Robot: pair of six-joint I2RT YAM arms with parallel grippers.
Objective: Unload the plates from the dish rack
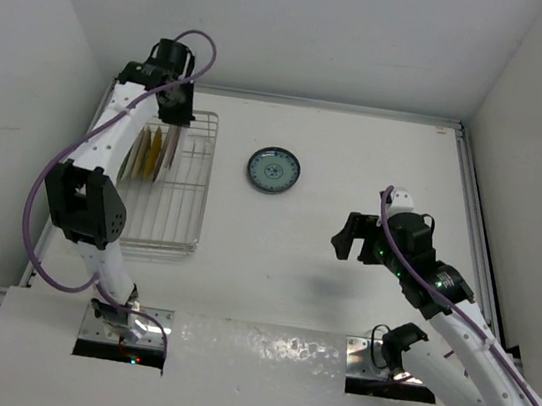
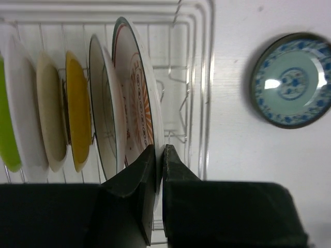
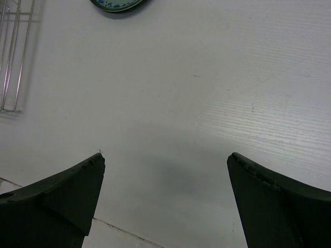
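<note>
The wire dish rack stands at the left and holds several plates on edge. In the left wrist view the row runs from a lime green plate through white, beige and yellow ones to a white plate with dark lines. The rightmost is a white plate with red-black marks. My left gripper is shut on this last plate's rim. A teal-blue patterned plate lies flat on the table right of the rack. My right gripper is open and empty above the table.
White walls close in the table on three sides. The near half of the rack has empty slots. The right wrist view shows the rack's corner and the teal plate's edge at the top.
</note>
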